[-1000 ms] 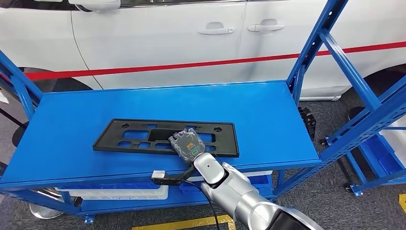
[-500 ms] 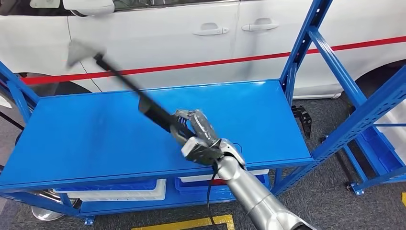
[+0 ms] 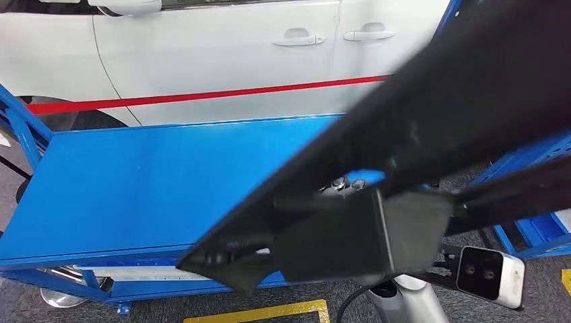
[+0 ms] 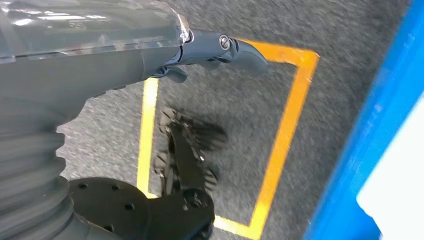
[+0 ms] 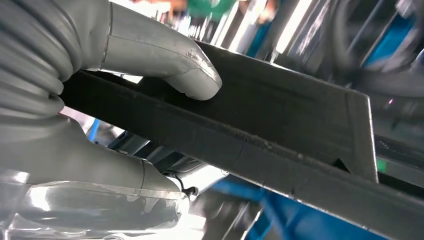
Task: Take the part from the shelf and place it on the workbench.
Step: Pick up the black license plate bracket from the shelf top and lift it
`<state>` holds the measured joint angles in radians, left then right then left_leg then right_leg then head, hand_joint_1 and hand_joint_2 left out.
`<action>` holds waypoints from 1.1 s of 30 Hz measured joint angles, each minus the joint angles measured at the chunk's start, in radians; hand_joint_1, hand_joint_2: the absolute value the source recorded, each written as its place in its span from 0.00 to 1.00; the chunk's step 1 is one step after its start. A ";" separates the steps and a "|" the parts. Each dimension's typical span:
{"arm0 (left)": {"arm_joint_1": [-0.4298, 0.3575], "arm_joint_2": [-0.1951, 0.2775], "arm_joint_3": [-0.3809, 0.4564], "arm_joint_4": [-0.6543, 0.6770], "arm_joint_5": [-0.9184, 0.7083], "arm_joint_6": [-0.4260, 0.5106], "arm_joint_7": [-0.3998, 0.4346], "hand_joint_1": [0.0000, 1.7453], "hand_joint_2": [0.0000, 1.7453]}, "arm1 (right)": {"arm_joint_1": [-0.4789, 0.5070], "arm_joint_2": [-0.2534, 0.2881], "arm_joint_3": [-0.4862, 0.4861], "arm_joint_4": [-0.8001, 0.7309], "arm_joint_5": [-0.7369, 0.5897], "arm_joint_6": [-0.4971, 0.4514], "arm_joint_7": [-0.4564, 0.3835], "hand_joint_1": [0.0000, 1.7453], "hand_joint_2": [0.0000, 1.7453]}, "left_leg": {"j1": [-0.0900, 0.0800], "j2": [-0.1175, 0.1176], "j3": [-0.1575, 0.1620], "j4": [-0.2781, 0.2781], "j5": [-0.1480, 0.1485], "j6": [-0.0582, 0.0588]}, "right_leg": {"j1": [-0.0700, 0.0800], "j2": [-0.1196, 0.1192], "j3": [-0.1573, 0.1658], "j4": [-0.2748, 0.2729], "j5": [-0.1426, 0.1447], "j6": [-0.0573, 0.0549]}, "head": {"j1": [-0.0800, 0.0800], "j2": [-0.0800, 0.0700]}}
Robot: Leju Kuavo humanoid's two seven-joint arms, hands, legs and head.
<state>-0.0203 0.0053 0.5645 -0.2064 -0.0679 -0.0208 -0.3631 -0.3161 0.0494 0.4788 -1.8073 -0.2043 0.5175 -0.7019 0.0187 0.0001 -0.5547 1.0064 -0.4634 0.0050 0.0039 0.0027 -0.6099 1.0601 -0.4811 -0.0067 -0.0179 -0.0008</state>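
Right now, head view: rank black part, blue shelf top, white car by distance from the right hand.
1. black part: gripped in the right hand, raised close to the camera.
2. blue shelf top: just beyond, spreading left.
3. white car: farthest, behind the shelf.

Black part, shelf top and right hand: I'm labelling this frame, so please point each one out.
black part [image 3: 464, 101], head view, on its broad raised face.
shelf top [image 3: 155, 182], head view, on bare blue surface.
right hand [image 5: 165, 65], right wrist view, on the thumb.
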 joint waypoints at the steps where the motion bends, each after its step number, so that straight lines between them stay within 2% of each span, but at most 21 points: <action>1: -0.003 0.000 0.000 0.000 -0.004 0.000 0.005 0.00 1.00 | 0.000 -0.007 0.012 -0.007 -0.005 0.010 0.001 0.95 1.00 | 0.003 0.001 0.002 -0.004 0.003 0.005 | -0.002 0.000 -0.019 0.043 -0.026 0.006 | 0.001 0.000; 3: -0.008 0.000 0.001 0.000 -0.009 0.000 0.013 0.00 1.00 | 0.002 -0.021 0.035 -0.012 -0.008 0.010 0.004 0.95 1.00 | 0.002 0.002 0.002 -0.005 0.004 0.008 | -0.010 0.000 -0.077 0.165 -0.084 0.015 | 0.002 0.000; 4: -0.009 0.000 0.001 0.000 -0.011 0.001 0.016 0.00 1.00 | 0.004 -0.027 0.044 -0.013 -0.006 0.007 0.007 0.95 1.00 | 0.003 0.002 0.002 -0.005 0.003 0.008 | -0.015 0.000 -0.102 0.216 -0.100 0.019 | 0.002 0.000; 5: -0.010 0.000 0.001 0.000 -0.014 0.002 0.019 0.00 1.00 | 0.005 -0.034 0.052 -0.013 -0.002 -0.001 0.011 0.95 1.00 | 0.003 0.002 0.002 -0.004 0.003 0.008 | -0.020 0.000 -0.113 0.235 -0.097 0.023 | 0.002 0.000; 6: -0.010 0.000 0.001 0.000 -0.019 0.005 0.023 0.00 1.00 | 0.006 -0.040 0.062 -0.012 0.010 -0.015 0.018 0.95 1.00 | 0.005 0.002 0.003 -0.003 0.002 0.006 | -0.025 -0.001 -0.104 0.218 -0.077 0.026 | 0.002 0.000; 9: -0.011 0.000 0.002 0.000 -0.031 0.016 0.035 0.00 1.00 | 0.013 -0.053 0.091 -0.013 0.068 -0.075 0.032 0.95 1.00 | 0.009 -0.001 0.002 0.008 -0.004 -0.010 | -0.034 0.000 -0.020 0.047 0.005 0.032 | 0.002 0.000; 11: -0.012 0.000 0.003 0.000 -0.039 0.021 0.039 0.00 1.00 | 0.022 -0.063 0.105 -0.013 0.106 -0.105 0.024 0.95 1.00 | 0.008 -0.003 -0.004 0.016 -0.004 -0.026 | -0.030 0.004 0.002 -0.008 0.018 0.026 | 0.002 0.000; 14: -0.012 -0.002 0.005 0.000 -0.049 0.025 0.040 0.00 1.00 | 0.031 -0.079 0.112 -0.014 0.149 -0.123 0.010 0.95 1.00 | 0.013 -0.002 -0.010 0.016 -0.007 -0.046 | -0.024 0.008 -0.005 -0.013 0.027 0.001 | 0.002 0.000; 16: -0.013 -0.003 0.005 0.000 -0.054 0.026 0.040 0.00 1.00 | 0.032 -0.087 0.113 -0.016 0.161 -0.123 0.010 0.95 1.00 | 0.015 -0.001 -0.029 0.067 -0.057 -0.049 | -0.024 0.009 -0.010 -0.020 0.038 -0.016 | 0.001 0.000; 18: -0.014 -0.003 0.006 0.000 -0.056 0.027 0.040 0.00 1.00 | 0.034 -0.092 0.113 -0.016 0.165 -0.122 0.010 0.95 1.00 | 0.012 -0.001 -0.071 0.188 -0.136 -0.045 | -0.016 0.012 -0.021 -0.021 0.047 -0.028 | -0.001 0.000; 19: -0.015 -0.003 0.007 0.000 -0.056 0.026 0.039 0.00 1.00 | 0.036 -0.095 0.113 -0.016 0.170 -0.121 0.010 0.95 1.00 | 0.010 -0.001 -0.090 0.246 -0.165 -0.042 | -0.012 0.015 -0.028 -0.021 0.052 -0.032 | -0.002 0.000; 20: -0.015 -0.004 0.007 0.000 -0.056 0.025 0.037 0.00 1.00 | 0.036 -0.098 0.115 -0.016 0.178 -0.119 0.010 0.95 1.00 | 0.006 -0.002 -0.096 0.278 -0.178 -0.038 | -0.007 0.019 -0.035 -0.021 0.058 -0.035 | -0.002 0.000; 21: -0.015 -0.004 0.008 0.000 -0.056 0.022 0.035 0.00 1.00 | 0.037 -0.101 0.116 -0.016 0.187 -0.118 0.010 0.95 1.00 | 0.002 -0.002 -0.082 0.271 -0.171 -0.032 | -0.002 0.025 -0.043 -0.020 0.064 -0.036 | -0.002 0.000; 22: -0.016 -0.004 0.008 0.000 -0.057 0.019 0.031 0.00 1.00 | 0.036 -0.104 0.119 -0.016 0.197 -0.117 0.010 0.95 1.00 | -0.003 -0.005 -0.049 0.226 -0.150 -0.023 | 0.001 0.031 -0.050 -0.019 0.071 -0.036 | -0.002 0.000; 24: -0.019 -0.003 0.010 -0.001 -0.062 0.011 0.023 0.00 1.00 | 0.034 -0.107 0.124 -0.018 0.213 -0.117 0.010 0.95 1.00 | -0.016 -0.025 0.040 0.084 -0.101 -0.004 | 0.004 0.043 -0.060 -0.019 0.085 -0.034 | -0.001 0.000; 25: -0.022 -0.002 0.012 -0.001 -0.067 0.007 0.019 0.00 1.00 | 0.033 -0.108 0.127 -0.021 0.220 -0.118 0.010 0.95 1.00 | -0.021 -0.034 0.070 0.032 -0.086 0.003 | 0.004 0.047 -0.063 -0.019 0.092 -0.030 | -0.002 0.000; 27: -0.026 -0.001 0.015 -0.002 -0.076 0.002 0.014 0.00 1.00 | 0.032 -0.110 0.130 -0.028 0.234 -0.119 0.010 0.95 1.00 | -0.031 -0.038 0.083 -0.004 -0.074 0.010 | 0.001 0.054 -0.067 -0.021 0.107 -0.020 | -0.005 0.000; 29: -0.027 -0.002 0.015 -0.002 -0.084 0.000 0.014 0.00 1.00 | 0.032 -0.113 0.134 -0.037 0.243 -0.120 0.010 0.95 1.00 | -0.032 -0.023 0.078 -0.010 -0.054 0.017 | -0.002 0.059 -0.071 -0.025 0.119 -0.009 | -0.010 0.000; 30: -0.027 -0.002 0.016 -0.002 -0.088 0.000 0.016 0.00 1.00 | 0.033 -0.116 0.134 -0.041 0.246 -0.120 0.010 0.95 1.00 | -0.030 -0.014 0.074 -0.017 -0.041 0.022 | -0.001 0.053 -0.077 -0.016 0.106 -0.005 | -0.013 0.000; 31: -0.027 -0.003 0.016 -0.002 -0.091 0.001 0.019 0.00 1.00 | 0.034 -0.118 0.135 -0.045 0.247 -0.120 0.010 0.95 1.00 | -0.027 -0.004 0.067 -0.024 -0.027 0.027 | 0.000 0.043 -0.087 0.008 0.074 -0.001 | -0.016 0.000; 33: -0.026 -0.003 0.017 -0.002 -0.096 0.005 0.022 0.00 1.00 | 0.035 -0.122 0.135 -0.049 0.248 -0.119 0.011 0.95 1.00 | -0.025 0.015 0.046 -0.028 -0.006 0.033 | -0.003 0.019 -0.116 0.108 -0.026 0.007 | -0.020 0.000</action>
<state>-0.0462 0.0023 0.5811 -0.2083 -0.1637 -0.0158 -0.3407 -0.2810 -0.0722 0.6143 -1.8566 0.0433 0.3989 -0.6913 -0.0067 0.0150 -0.5089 0.9784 -0.4690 0.0375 0.0007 0.0212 -0.7255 1.1683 -0.5072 0.0002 -0.0381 -0.0008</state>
